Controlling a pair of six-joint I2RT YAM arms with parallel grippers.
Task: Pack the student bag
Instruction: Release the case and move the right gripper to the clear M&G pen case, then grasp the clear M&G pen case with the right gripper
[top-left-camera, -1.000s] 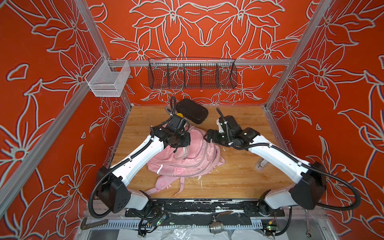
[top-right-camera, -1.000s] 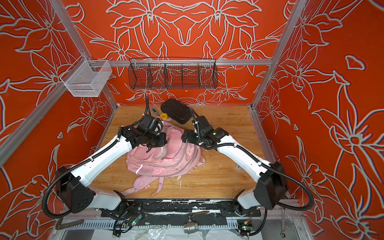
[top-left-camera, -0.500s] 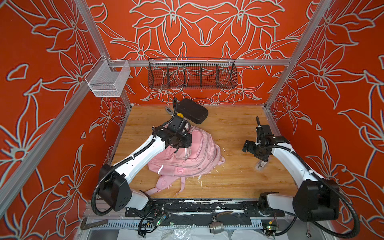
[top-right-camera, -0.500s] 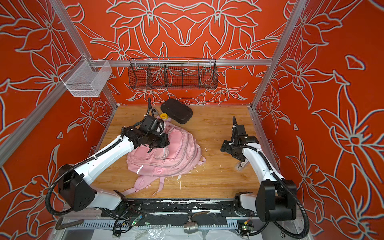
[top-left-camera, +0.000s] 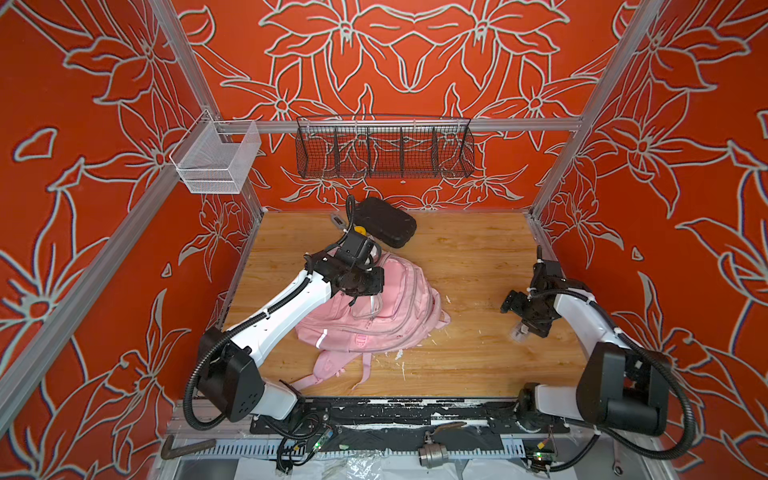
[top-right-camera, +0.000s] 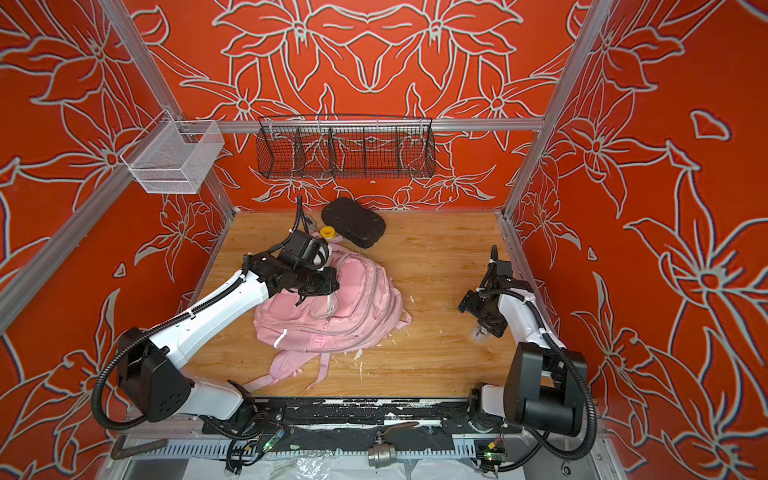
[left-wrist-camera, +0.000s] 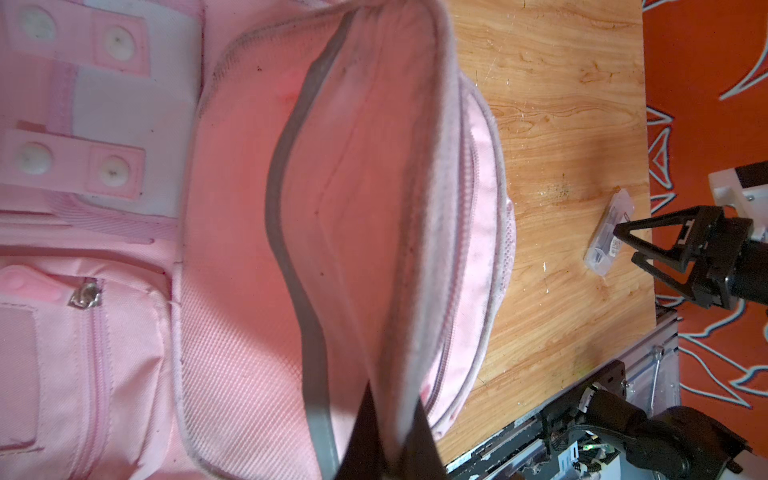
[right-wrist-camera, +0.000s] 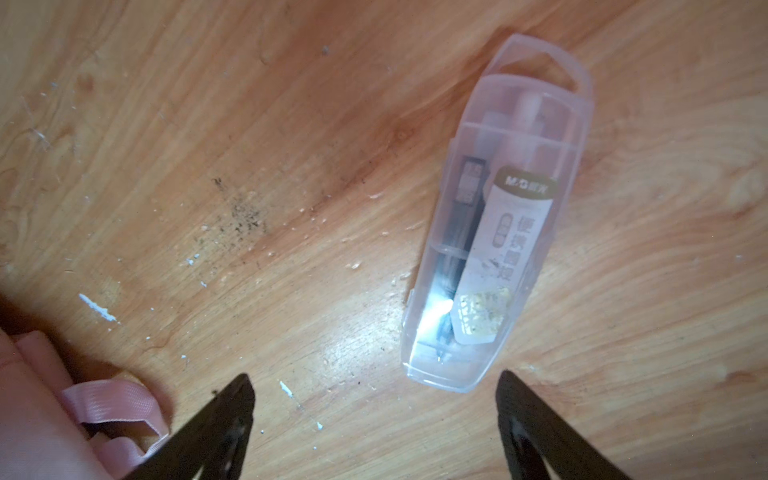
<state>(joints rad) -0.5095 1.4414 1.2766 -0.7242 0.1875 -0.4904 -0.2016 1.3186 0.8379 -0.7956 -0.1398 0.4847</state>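
Observation:
The student bag (top-left-camera: 386, 316) (top-right-camera: 361, 299), a pale pink backpack, lies in the middle of the wooden table in both top views. My left gripper (top-left-camera: 365, 295) (left-wrist-camera: 386, 440) is shut on the edge of a pocket's opening and holds it lifted, so the pink lining (left-wrist-camera: 357, 199) shows. My right gripper (top-left-camera: 521, 326) (right-wrist-camera: 374, 382) hangs open over the table's right side. It is just above one end of a clear plastic case (right-wrist-camera: 494, 232) (left-wrist-camera: 609, 239) with a compass set inside, and does not touch it.
A black hard case (top-left-camera: 384, 222) and a yellow roll (top-right-camera: 328, 232) lie at the back, behind the bag. A black wire basket (top-left-camera: 384, 147) and a white mesh basket (top-left-camera: 216, 160) hang on the walls. A pink strap (right-wrist-camera: 116, 399) lies near my right fingers.
My right arm has swung away from the bag to the table's right side and now hangs over the clear case. The left gripper keeps its hold on the bag.

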